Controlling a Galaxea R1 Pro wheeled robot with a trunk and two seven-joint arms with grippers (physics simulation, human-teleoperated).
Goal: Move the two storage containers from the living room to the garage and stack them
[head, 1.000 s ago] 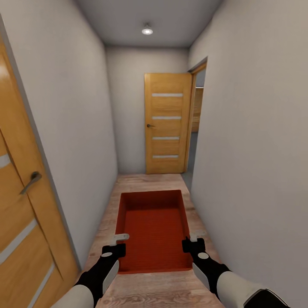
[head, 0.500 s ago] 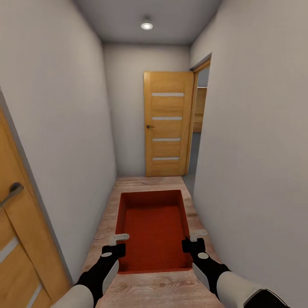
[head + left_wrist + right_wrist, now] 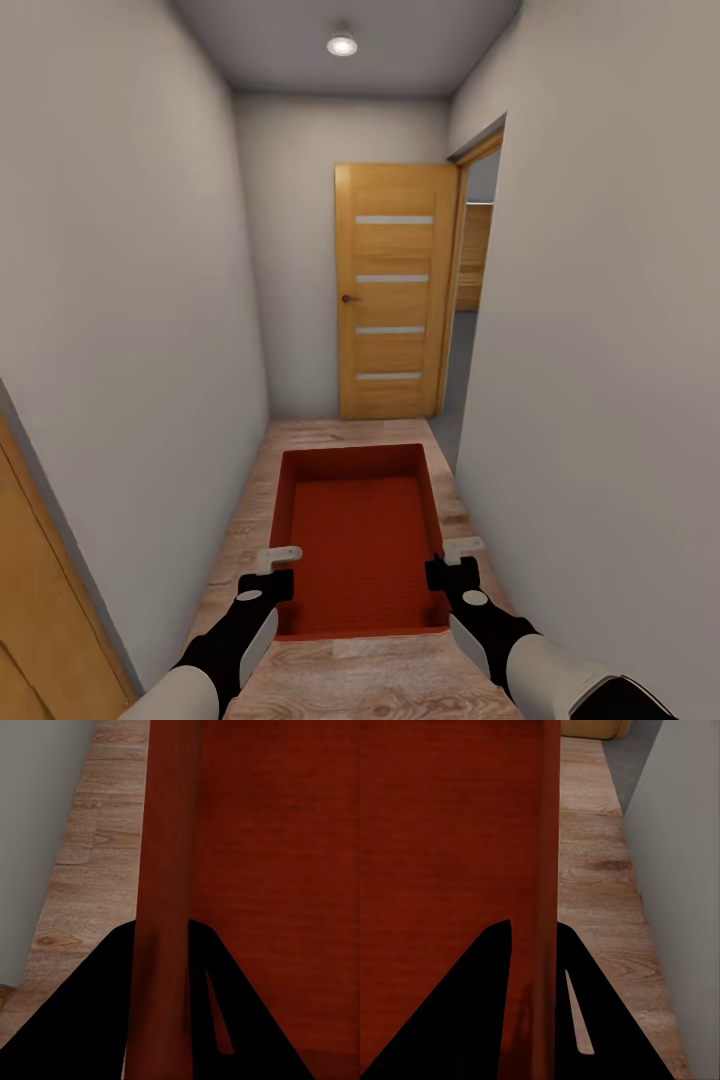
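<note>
carrying leg: left gripper (image 3: pixel 268 583) and right gripper (image 3: pixel 452 573) each clamped on a side wall of the storage container (image 3: pixel 358 535); next, steer right beside the wooden door (image 3: pixel 393 290).

One orange-red bin (image 3: pixel 358 540) sits at the lower middle of the frame. Two grippers hold it, the left gripper (image 3: pixel 278 556) and the right gripper (image 3: pixel 456 549). Two wooden doors show: one door (image 3: pixel 393 290) centre, another door edge (image 3: pixel 45 600) lower left. One ceiling light (image 3: pixel 342 45) glows at top.
</note>
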